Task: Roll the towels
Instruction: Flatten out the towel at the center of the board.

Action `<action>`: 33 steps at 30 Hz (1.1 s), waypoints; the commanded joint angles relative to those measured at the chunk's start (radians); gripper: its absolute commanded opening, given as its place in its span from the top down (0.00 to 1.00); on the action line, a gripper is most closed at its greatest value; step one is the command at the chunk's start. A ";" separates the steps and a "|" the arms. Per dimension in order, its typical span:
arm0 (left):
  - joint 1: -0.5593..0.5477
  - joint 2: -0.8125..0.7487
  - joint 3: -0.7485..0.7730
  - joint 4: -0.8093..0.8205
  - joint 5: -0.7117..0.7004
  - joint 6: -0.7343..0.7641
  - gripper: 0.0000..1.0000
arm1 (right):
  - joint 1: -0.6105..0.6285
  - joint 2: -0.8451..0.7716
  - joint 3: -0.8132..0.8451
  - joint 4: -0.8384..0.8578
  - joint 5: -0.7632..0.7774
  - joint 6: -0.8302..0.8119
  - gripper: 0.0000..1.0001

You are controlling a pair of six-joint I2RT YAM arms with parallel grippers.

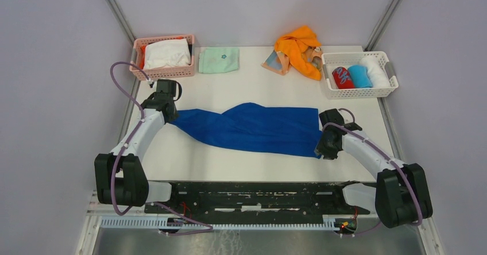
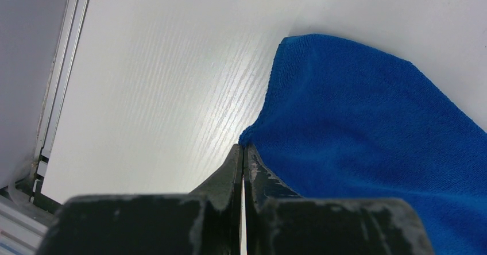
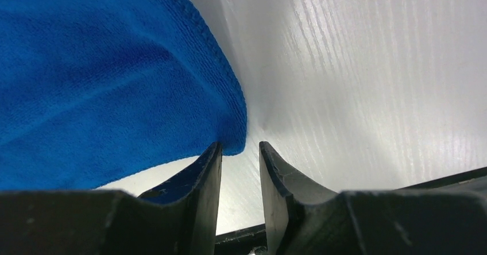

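The blue towel (image 1: pixel 252 128) lies stretched and twisted across the middle of the surface (image 1: pixel 230 163), unrolled. The left gripper (image 2: pixel 243 149) is closed, pinching one corner. The right gripper (image 3: pixel 240 147) stands slightly parted, the other corner at its tips, unclamped. The orange towel (image 1: pixel 298 47) and peach towel (image 1: pixel 274 62) sit heaped behind, so some of the rolling seems left

Light: bright, even, from overhead.
Glare: pale sheen on the table (image 2: pixel 189 94) in both wrist views.
Shadows: soft and thin along the blue towel (image 1: pixel 252 128) edges.
Focus: top view sharp; wrist views blur the near fingers (image 3: pixel 201 197).
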 commanded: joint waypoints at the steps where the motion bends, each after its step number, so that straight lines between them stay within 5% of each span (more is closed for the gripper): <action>1: 0.005 -0.030 0.001 0.039 0.000 -0.031 0.97 | 0.000 0.029 -0.032 0.076 -0.011 0.042 0.62; 9: 0.005 -0.029 0.002 0.038 -0.002 -0.031 0.97 | -0.003 0.095 -0.068 0.118 -0.021 0.069 0.65; 14: 0.005 -0.028 0.013 0.039 0.005 -0.042 0.97 | -0.013 0.054 -0.046 0.095 0.013 0.067 0.83; 19: 0.005 -0.040 0.113 -0.004 0.018 -0.071 0.97 | -0.037 -0.034 0.153 -0.050 0.073 -0.008 1.00; 33: 0.005 -0.367 0.554 -0.226 -0.076 -0.073 0.97 | -0.054 -0.339 0.719 -0.420 0.257 -0.223 1.00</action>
